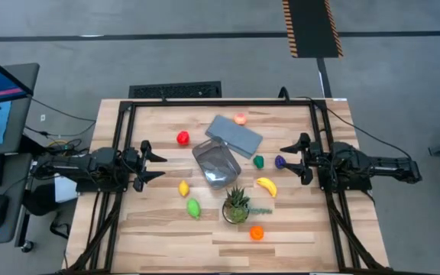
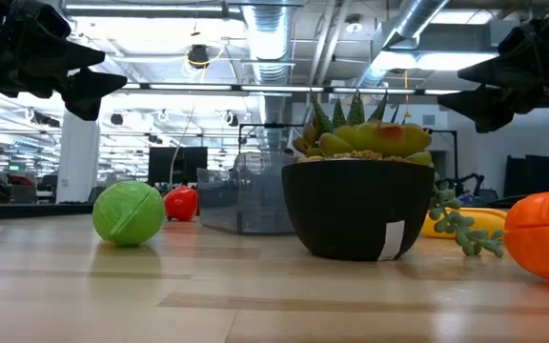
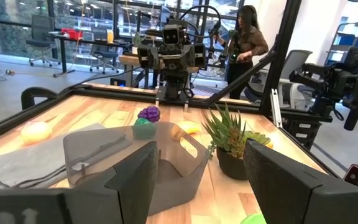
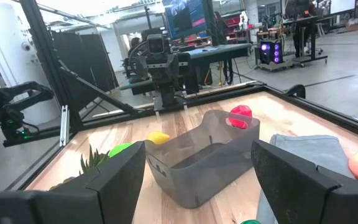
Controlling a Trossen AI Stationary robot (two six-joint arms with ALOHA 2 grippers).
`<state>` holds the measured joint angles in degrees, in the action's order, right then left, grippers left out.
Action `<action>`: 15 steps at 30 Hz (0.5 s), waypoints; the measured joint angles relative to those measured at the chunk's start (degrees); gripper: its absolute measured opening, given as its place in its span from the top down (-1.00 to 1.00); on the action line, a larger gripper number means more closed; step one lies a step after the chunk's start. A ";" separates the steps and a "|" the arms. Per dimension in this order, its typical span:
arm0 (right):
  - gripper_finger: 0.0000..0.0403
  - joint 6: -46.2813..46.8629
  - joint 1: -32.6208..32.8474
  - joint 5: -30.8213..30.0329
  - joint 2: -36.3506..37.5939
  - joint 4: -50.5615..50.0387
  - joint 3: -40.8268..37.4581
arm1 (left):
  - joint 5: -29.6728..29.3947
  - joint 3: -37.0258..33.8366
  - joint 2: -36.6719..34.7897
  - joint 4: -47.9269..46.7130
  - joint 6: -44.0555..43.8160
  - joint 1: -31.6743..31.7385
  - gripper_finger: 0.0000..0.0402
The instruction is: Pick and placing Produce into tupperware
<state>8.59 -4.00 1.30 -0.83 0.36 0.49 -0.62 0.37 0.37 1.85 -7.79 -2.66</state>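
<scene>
Nearest the low camera sits the dark potted plant, with an orange piece just beside it and a green one on its other side; the high view shows the tupperware in mid-table, beside the grey-blue lid, with nothing in it that I can see. Pale wooden table; a person stands in the room beyond. My left gripper and right gripper flank the tub, both spread apart and holding nothing. Banana lies near the plant.
</scene>
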 joint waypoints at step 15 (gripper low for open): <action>-0.57 0.00 0.00 0.00 0.01 0.01 0.00 | 0.00 -0.01 -0.01 0.00 -0.02 0.00 -0.13</action>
<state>8.58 -4.01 1.30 -0.82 0.37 0.49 -0.62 0.36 0.37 1.85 -7.81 -2.66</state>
